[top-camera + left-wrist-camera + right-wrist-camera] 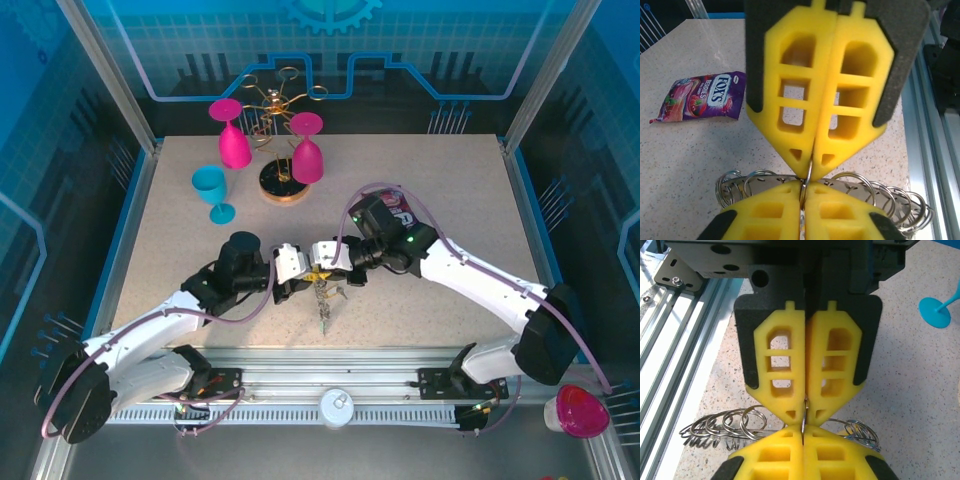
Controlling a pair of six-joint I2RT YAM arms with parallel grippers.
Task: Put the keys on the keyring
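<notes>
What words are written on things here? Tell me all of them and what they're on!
"FOX'S": on the purple sweet packet lying on the table.
"BERRIES": on the same packet, beside the brand name.
The packet's smaller print is too blurred to read.

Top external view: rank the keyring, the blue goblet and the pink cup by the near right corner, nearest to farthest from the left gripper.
1. The keyring: centre front, pinched in the left gripper.
2. The blue goblet: on the table, back left.
3. The pink cup: off the table, near right corner.
</notes>
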